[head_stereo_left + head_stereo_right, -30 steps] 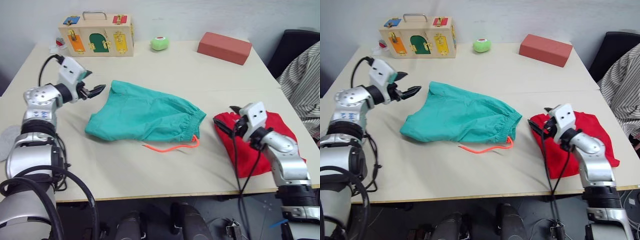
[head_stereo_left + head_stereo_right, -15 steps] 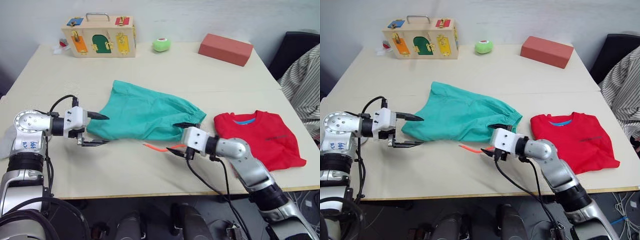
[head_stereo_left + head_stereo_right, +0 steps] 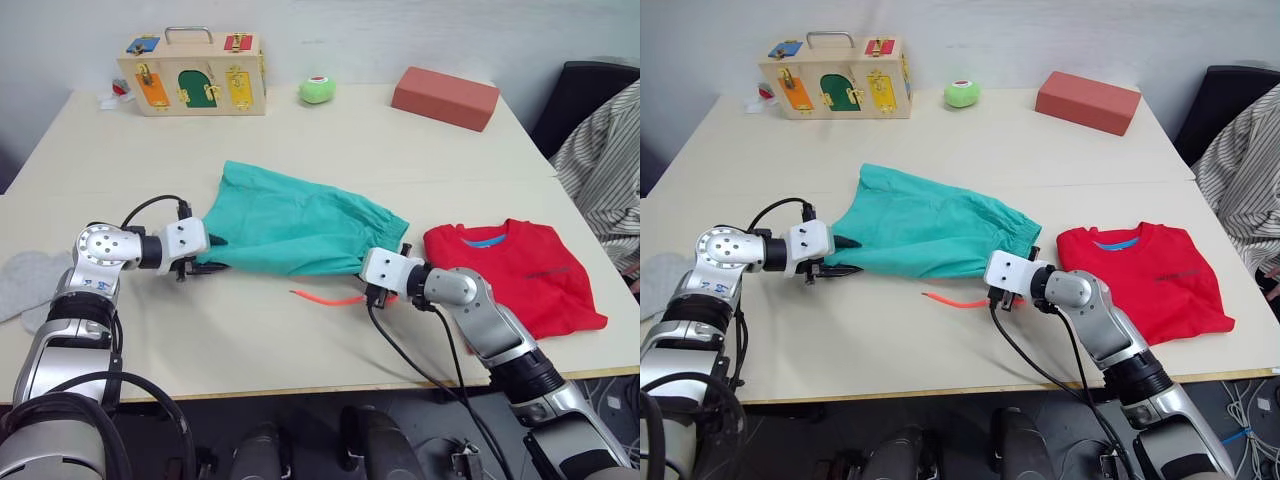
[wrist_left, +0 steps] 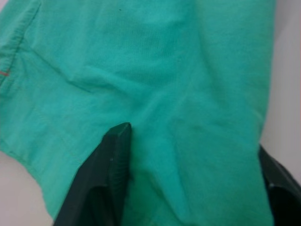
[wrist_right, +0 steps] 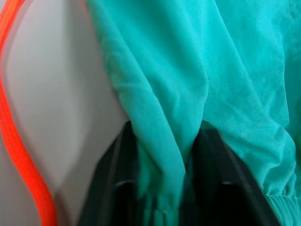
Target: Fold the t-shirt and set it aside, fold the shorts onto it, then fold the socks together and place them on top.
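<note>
The teal-green shorts [image 3: 300,225] lie flat mid-table, their orange-pink drawstring [image 3: 325,297] trailing toward the front. My left gripper [image 3: 212,255] is at the shorts' left front corner. Its fingers [image 4: 113,174] are still apart, straddling a bunched fold of the cloth. At the waist's front corner, my right gripper [image 3: 385,287] is shut, pinching a fold of the shorts [image 5: 164,117] between its fingers. The red t-shirt [image 3: 520,270] lies folded on the table's right side, blue label showing at the neck. The grey socks [image 3: 25,285] rest at the table's left edge.
Along the far edge stand a wooden latch box [image 3: 192,72], a green ball [image 3: 318,89] and a red block [image 3: 445,97]. Striped cloth [image 3: 600,170] and a dark chair sit beyond the right edge. Bare tabletop [image 3: 250,340] lies in front of the shorts.
Both grippers moved in onto the shorts. The right one shut on the waist corner. The left one slid over the left corner and its jaws narrowed.
</note>
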`<action>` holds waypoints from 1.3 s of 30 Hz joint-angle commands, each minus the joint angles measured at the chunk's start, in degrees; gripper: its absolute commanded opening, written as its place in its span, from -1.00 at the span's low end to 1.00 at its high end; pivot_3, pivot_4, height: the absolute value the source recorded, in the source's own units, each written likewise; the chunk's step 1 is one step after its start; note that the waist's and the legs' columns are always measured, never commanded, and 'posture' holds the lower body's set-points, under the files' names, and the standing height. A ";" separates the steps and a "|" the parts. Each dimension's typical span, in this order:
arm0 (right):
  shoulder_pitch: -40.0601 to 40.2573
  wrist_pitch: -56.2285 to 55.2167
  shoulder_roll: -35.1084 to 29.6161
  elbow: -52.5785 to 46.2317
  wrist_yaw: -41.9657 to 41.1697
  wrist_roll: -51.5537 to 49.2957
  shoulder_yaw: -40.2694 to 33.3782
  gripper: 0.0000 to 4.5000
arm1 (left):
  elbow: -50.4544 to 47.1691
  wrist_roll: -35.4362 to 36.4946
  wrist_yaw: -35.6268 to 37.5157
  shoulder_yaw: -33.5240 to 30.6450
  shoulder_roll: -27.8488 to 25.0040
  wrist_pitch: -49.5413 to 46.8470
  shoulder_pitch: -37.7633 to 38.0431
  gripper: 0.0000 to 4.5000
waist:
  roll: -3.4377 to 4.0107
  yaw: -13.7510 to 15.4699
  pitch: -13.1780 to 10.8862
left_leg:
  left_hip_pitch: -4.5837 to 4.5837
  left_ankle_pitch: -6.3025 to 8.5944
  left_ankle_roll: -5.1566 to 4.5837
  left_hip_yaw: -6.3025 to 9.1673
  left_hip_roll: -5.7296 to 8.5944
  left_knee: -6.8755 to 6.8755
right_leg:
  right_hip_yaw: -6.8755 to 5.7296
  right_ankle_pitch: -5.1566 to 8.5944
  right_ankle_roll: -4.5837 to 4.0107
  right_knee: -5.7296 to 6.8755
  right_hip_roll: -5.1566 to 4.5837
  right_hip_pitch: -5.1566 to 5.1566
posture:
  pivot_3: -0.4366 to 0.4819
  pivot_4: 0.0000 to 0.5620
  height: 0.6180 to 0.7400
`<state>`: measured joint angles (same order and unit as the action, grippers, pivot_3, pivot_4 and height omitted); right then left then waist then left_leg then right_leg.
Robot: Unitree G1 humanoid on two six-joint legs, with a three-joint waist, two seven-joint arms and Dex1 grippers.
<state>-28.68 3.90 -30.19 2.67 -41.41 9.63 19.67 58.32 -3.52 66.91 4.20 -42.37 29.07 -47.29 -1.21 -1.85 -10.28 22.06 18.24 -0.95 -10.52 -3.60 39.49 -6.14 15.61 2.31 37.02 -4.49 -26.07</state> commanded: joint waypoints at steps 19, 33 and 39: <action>4.33 -27.67 -6.34 6.83 -19.50 -13.98 -3.25 -1.00 | -76.72 20.48 -9.87 -25.98 -3.45 -30.04 64.86 -0.99 | 0.02 -0.57 -0.01 | -0.04 0.10 0.22 -0.05 -0.21 -0.11 | 0.79 0.13 -0.22 0.10 -0.19 -0.25 | -0.05 -0.47 1.00; 15.44 -14.87 -9.75 -6.00 -25.15 -30.33 -11.16 -0.06 | -85.70 32.36 -6.35 -35.07 -2.23 -41.80 78.99 -0.17 | 0.00 0.17 -0.01 | -0.93 0.40 0.47 0.03 -0.37 -0.44 | 0.66 0.31 -0.55 -0.07 -0.09 0.52 | -0.05 -0.47 1.00; 23.02 11.45 -19.44 -21.74 -27.69 -55.56 -20.33 0.70 | -85.27 49.01 -0.89 -43.87 -9.32 -57.47 78.32 0.27 | 0.00 0.34 0.00 | -0.84 0.58 0.17 0.38 -0.39 -0.44 | 0.35 0.38 -0.66 -0.17 -0.12 0.62 | -0.05 -0.47 1.00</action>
<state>-5.70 9.49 -49.08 -14.43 -70.45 -39.81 2.46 -25.79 38.47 65.01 -36.70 -50.18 -22.55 31.76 -1.22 -1.51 -10.28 21.18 18.83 -0.77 -10.08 -4.00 39.05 -5.81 16.00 1.63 36.83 -4.61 -25.41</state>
